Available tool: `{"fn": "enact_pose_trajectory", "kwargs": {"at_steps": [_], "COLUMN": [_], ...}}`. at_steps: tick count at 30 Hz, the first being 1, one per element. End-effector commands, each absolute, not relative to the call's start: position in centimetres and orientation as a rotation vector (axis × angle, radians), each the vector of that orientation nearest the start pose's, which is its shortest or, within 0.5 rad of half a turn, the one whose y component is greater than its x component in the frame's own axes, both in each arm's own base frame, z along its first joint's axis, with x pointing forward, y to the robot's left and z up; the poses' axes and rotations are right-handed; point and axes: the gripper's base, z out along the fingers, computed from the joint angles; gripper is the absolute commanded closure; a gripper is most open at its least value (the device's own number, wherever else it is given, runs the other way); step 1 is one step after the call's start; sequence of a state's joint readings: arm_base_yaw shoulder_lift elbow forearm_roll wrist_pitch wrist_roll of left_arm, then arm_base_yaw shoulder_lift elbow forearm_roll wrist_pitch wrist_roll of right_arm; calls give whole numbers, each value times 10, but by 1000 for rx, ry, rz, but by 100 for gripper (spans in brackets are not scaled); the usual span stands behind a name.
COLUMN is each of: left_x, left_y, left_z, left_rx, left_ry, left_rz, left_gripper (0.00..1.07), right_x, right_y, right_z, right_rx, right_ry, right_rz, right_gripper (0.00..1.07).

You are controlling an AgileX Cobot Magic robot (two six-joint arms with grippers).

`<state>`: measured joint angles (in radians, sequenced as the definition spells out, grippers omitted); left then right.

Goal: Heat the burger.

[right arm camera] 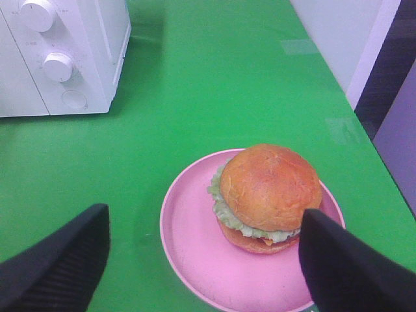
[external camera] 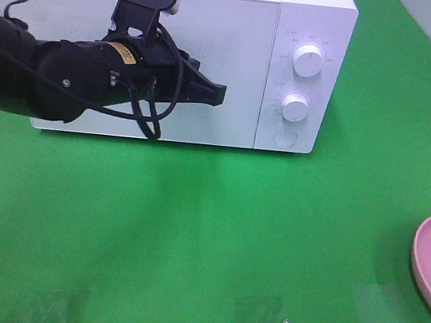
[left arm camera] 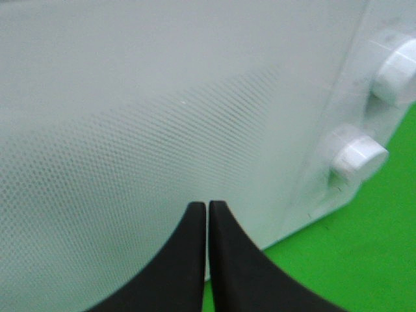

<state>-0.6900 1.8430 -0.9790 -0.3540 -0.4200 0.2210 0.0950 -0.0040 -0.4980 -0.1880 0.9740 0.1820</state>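
Left gripper (left arm camera: 208, 214): pinched closed, empty, at microwave door (external camera: 157, 61).
Right gripper (right arm camera: 201, 260): wide apart, empty, above burger (right arm camera: 270, 195).
Door: seemingly closed; press release button (external camera: 284, 137) squarely.

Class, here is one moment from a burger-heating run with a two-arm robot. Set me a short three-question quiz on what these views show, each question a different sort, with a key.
1. True or false: the microwave door is closed.
2. The burger sits on: A) the green table; B) the pink plate; C) the microwave top.
3. Fill in: the left gripper has its fingers ____ in front of the microwave door, while the right gripper is open above the plate.

Key: 1 true; 2 B; 3 shut.
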Motion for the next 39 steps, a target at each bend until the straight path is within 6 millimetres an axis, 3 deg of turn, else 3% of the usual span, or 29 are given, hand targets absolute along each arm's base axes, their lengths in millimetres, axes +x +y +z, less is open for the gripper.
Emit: {"fn": "enact_pose_trajectory", "kwargs": {"at_steps": [1, 2, 3, 4, 5, 6, 13, 14, 16, 22, 28, 30, 33, 34, 35, 36, 37, 38, 39], "left_x": [295, 285, 285, 276, 276, 266, 246, 231, 220, 199, 196, 199, 199, 200, 200, 200, 200, 198, 198], "left_y": [-234, -229, -229, -223, -223, -219, -212, -206, -201, -185, -159, -128, -112, -95, -95, -75, -75, -54, -54], "left_z": [196, 198, 198, 200, 200, 201, 209, 216, 221, 234, 245, 253, 259, 266, 266, 272, 272, 279, 279], "left_rx": [496, 525, 525, 548, 548, 580, 683, 757, 826, 975, 873, 769, 720, 657, 657, 573, 573, 487, 487], "left_ry": [1961, 2018, 2018, 2063, 2063, 2123, 2280, 2373, 2432, 2526, 2655, 2743, 2761, 2770, 2770, 2773, 2773, 2778, 2778], "left_rz": [-406, -413, -413, -421, -421, -429, -462, -479, -477, -420, -393, -362, -346, -331, -331, -307, -307, -284, -284], "left_gripper": [93, 71, 71, 40, 40, 9, 7, 7, 7, 7, 7, 7, 7, 7, 7, 7, 7, 7, 7], "right_x": [-5, -5, -5, -5, -5, -5, -5, -5, -5, -5, -5, -5, -5, -5, -5, -5, -5, -5, -5], "right_y": [-15, -15, -15, -15, -15, -15, -15, -15, -15, -15, -15, -15, -15, -15, -15, -15, -15, -15, -15], "right_z": [284, 284, 284, 284, 284, 284, 284, 284, 284, 284, 284, 284, 284, 284, 284, 284, 284, 284, 284], "right_rx": [80, 80, 80, 80, 80, 80, 80, 80, 80, 80, 80, 80, 80, 80, 80, 80, 80, 80, 80], "right_ry": [1911, 1911, 1911, 1911, 1911, 1911, 1911, 1911, 1911, 1911, 1911, 1911, 1911, 1911, 1911, 1911, 1911, 1911, 1911], "right_rz": [-50, -50, -50, -50, -50, -50, -50, -50, -50, -50, -50, -50, -50, -50, -50, -50, -50, -50, -50], "right_gripper": [31, 31, 31, 31, 31, 31, 31, 31, 31, 31, 31, 31, 31, 31, 31, 31, 31, 31, 31]}}
